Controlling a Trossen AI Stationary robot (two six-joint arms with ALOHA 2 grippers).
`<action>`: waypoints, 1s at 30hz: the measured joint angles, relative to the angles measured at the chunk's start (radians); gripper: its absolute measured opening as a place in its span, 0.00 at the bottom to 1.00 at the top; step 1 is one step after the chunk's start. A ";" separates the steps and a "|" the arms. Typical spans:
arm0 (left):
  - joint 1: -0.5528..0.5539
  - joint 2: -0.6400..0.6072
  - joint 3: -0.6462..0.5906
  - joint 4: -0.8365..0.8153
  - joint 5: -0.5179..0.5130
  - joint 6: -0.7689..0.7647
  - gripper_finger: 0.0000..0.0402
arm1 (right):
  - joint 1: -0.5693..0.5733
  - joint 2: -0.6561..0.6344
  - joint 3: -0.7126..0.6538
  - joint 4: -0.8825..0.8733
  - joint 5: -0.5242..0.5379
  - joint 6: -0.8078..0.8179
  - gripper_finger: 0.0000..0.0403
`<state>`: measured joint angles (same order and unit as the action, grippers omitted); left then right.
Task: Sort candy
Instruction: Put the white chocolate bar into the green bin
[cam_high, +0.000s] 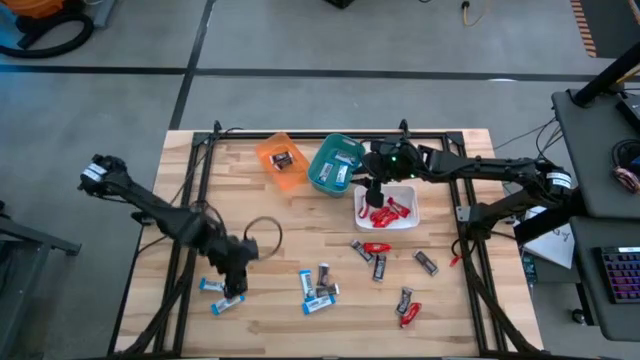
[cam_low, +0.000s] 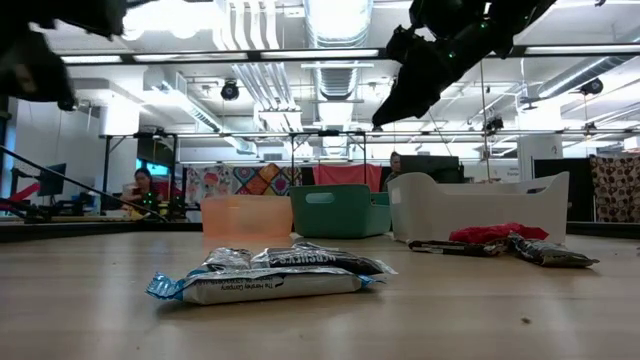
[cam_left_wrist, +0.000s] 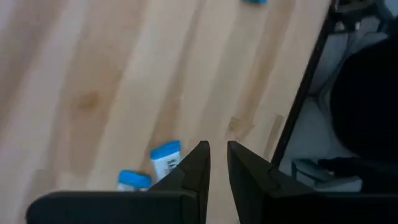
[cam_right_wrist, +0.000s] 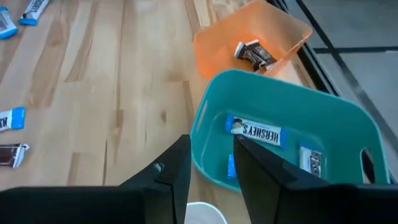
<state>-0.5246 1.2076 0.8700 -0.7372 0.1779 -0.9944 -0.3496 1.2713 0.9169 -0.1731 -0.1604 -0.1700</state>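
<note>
Right tool (cam_right_wrist: 211, 171) slightly parted, empty, beside teal bin (cam_right_wrist: 348, 124).

Wrapped candy bars (cam_high: 378, 258) lie scattered flat across the wooden surface (cam_high: 300, 220): blue-and-white ones toward the left, dark and red ones right; several sit inside bins.

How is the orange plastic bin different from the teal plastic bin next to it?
The orange plastic bin stands upright, like the teal plastic bin. The orange bin holds two dark brown wrapped candy bars; the teal bin holds several blue-and-white wrapped bars. The teal bin shows a slot handle in the low view; the orange bin shows none. Both sit side by side at the table's far edge.
</note>
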 joint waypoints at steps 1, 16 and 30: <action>-0.027 0.018 0.000 0.019 -0.013 -0.014 0.10 | 0.000 0.000 0.000 -0.007 0.000 0.016 0.28; -0.221 0.285 0.014 0.055 -0.055 -0.265 0.20 | 0.119 -0.007 0.081 -0.378 -0.005 0.156 0.21; -0.342 0.490 0.121 -0.102 -0.084 -0.319 0.50 | 0.162 -0.007 0.081 -0.353 -0.005 0.187 0.21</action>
<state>-0.8661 1.6976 0.9907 -0.8387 0.0941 -1.3130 -0.1877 1.2644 0.9981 -0.5260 -0.1652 0.0167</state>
